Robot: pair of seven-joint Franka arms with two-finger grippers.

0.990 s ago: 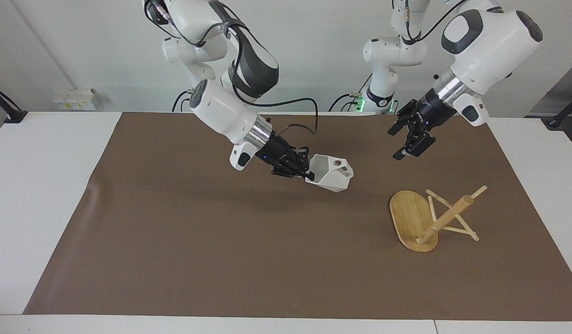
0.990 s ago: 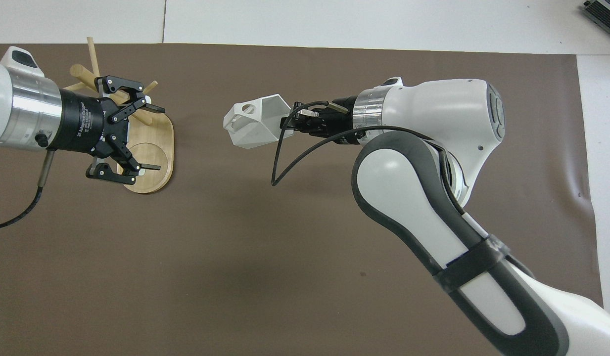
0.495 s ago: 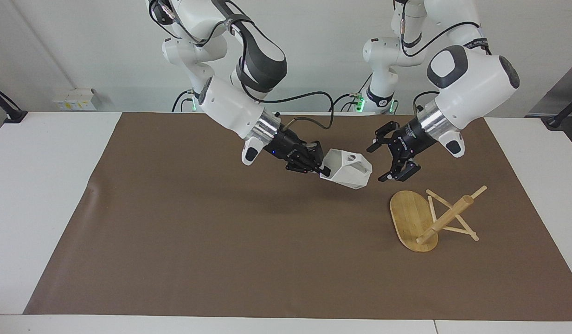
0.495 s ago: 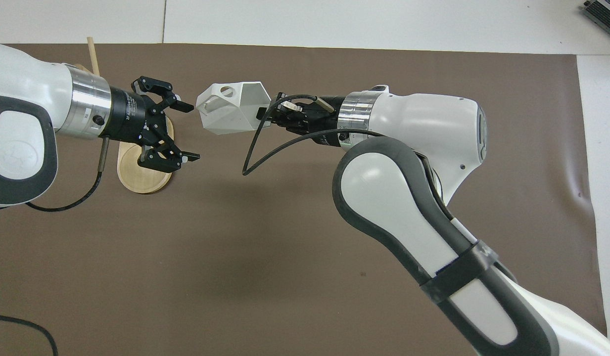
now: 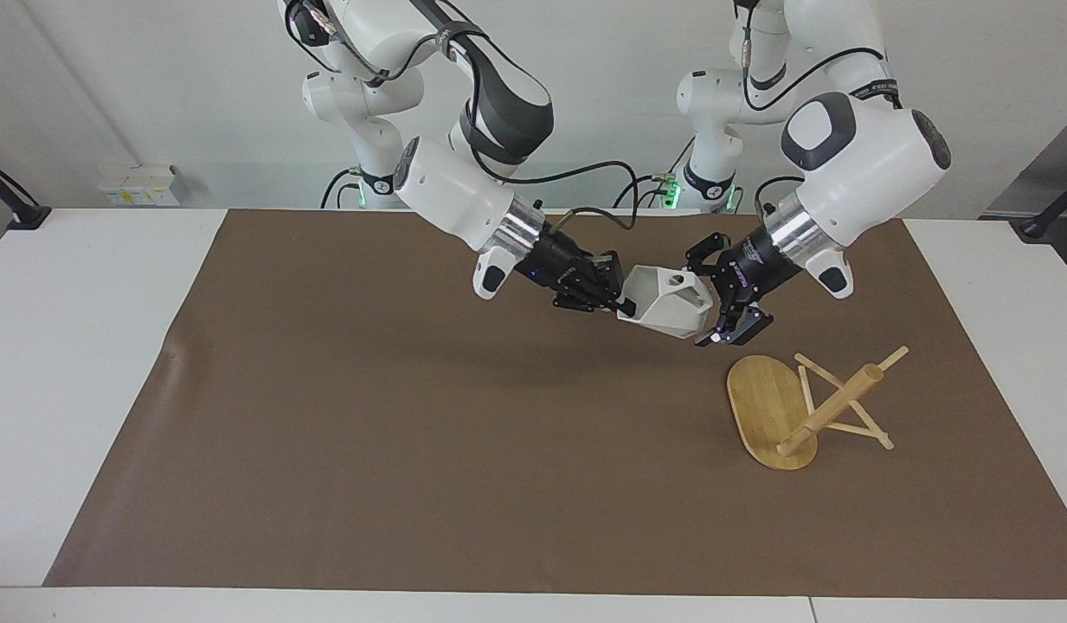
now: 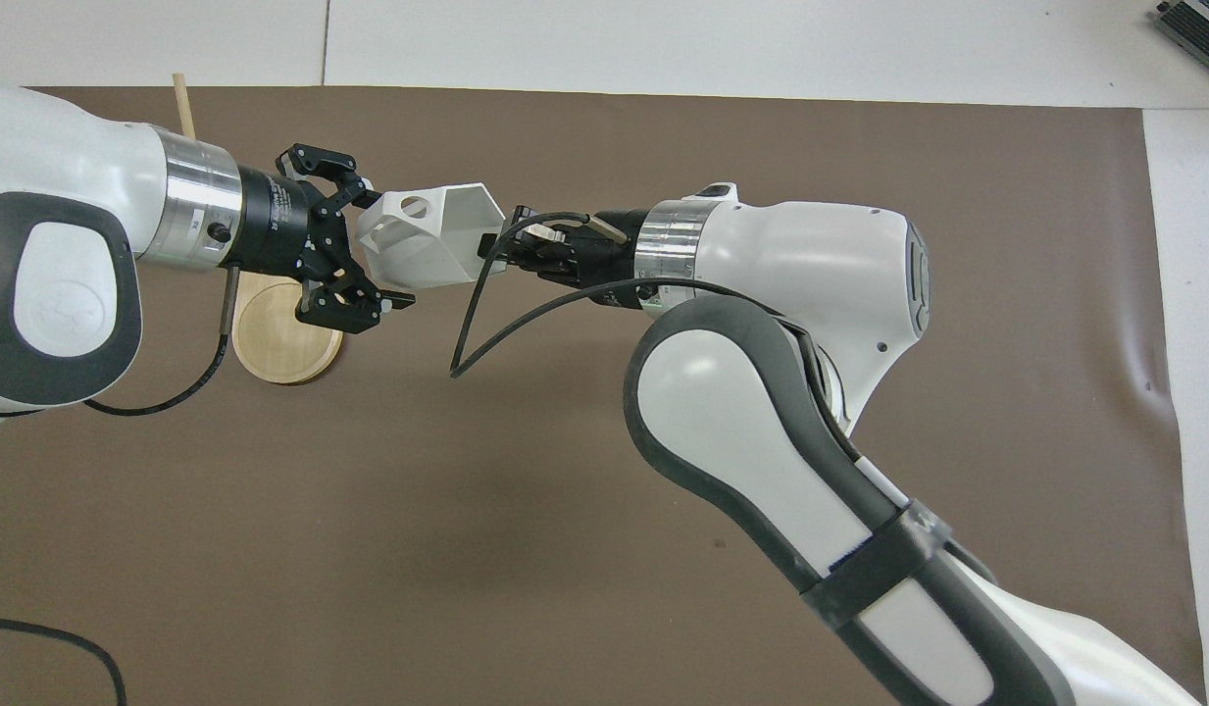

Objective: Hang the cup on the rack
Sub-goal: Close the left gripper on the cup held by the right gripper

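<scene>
1. Looking through the facing view first, I see the right gripper up in the air over the brown mat, its fingers clamped on the rim of the cup.
2. I read the cup as tipped on its side, clear of the mat, its mouth toward the right gripper and its base toward the left gripper.
3. I note the left gripper's fingers spread wide, one above and one below the cup's base end; I cannot tell whether either finger touches it.
4. I see the rack standing upright on the mat toward the left arm's end of the table, its oval base flat, pegs slanting, well apart from the cup.
5. Turning to the overhead view, I see the right gripper pinching the cup at its open end, a black cable looping below the wrist.
6. I see the left gripper spread around the cup's closed end, the handle's round hole facing up.
7. I see the rack mostly covered by the left arm; only part of its base and one peg tip show.
</scene>
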